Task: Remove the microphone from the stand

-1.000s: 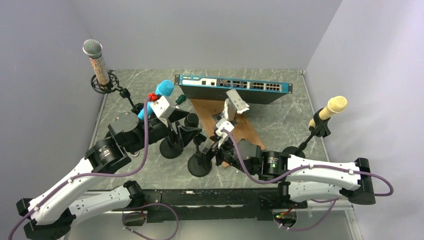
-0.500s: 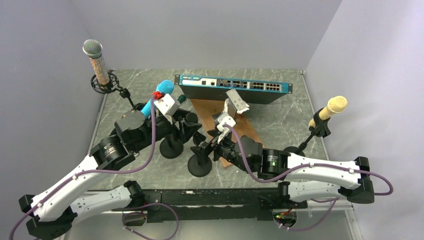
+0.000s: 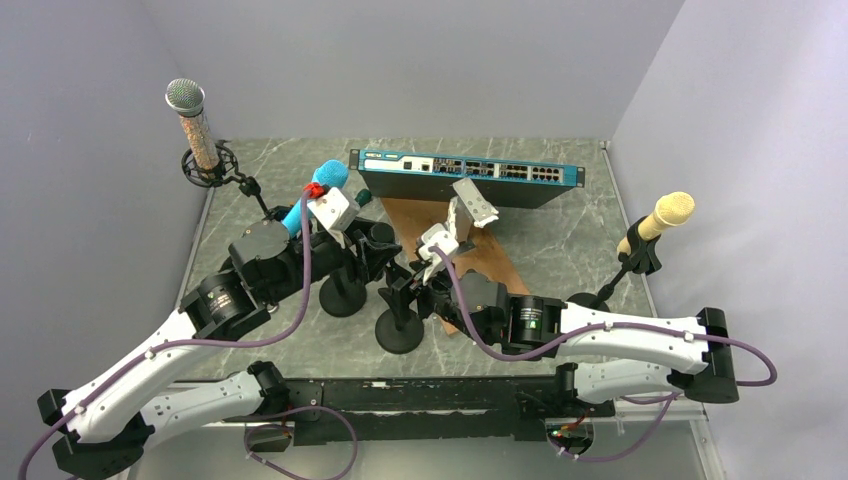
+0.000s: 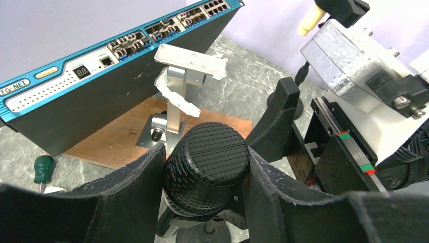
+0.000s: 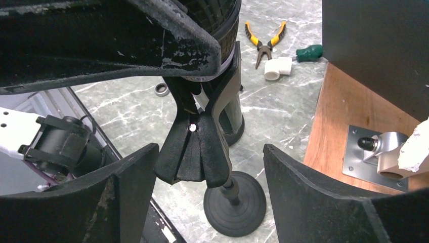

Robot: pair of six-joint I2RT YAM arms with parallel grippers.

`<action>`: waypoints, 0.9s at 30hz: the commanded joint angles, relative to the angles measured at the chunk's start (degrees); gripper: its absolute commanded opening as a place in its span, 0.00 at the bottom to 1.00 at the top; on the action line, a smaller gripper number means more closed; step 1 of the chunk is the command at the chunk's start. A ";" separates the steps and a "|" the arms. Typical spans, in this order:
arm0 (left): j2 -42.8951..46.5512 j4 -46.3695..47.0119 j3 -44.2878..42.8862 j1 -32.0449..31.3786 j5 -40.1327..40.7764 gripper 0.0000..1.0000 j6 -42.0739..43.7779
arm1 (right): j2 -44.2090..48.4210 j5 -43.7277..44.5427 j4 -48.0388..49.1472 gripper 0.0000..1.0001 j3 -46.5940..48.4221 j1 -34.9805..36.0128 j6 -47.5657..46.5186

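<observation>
Matt black mesh covers the microphone [image 4: 207, 162]; the board [image 4: 114, 139] is wood.

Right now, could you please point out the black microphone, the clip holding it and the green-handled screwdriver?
black microphone [image 4: 207, 162]: left wrist view, on its mesh head.
clip [image 5: 195, 152]: right wrist view, on its lower body.
screwdriver [image 5: 309, 51]: right wrist view, on its green handle.

The network switch [image 4: 116, 48] carries lettering ending in "-NET" at the left end of its blue front (the start is cut off).
</observation>
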State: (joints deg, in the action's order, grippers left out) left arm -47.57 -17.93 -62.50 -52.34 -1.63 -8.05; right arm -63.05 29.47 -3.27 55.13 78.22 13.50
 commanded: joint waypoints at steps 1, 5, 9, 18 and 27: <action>0.30 1.21 -1.61 -0.39 0.07 0.44 0.01 | 0.24 0.72 0.94 0.73 2.87 0.41 0.26; 0.11 1.23 -1.68 -0.31 -0.02 0.41 -0.23 | 0.28 -0.19 1.90 0.68 2.70 0.49 0.20; 0.20 1.35 -1.44 -0.34 0.13 0.40 -0.43 | 0.04 0.06 2.08 0.68 2.76 0.41 0.32; -0.02 1.32 -1.66 -0.42 -0.22 0.39 -0.61 | -1.28 0.56 1.88 0.72 4.79 0.41 -0.87; 0.04 0.97 -2.03 -0.40 0.29 0.37 -0.57 | -1.79 -0.18 1.55 0.00 4.32 0.49 -1.64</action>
State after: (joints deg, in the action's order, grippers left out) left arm -47.64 -18.46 -62.52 -52.36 -1.48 -8.19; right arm -64.51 29.10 -3.16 57.47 78.48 11.79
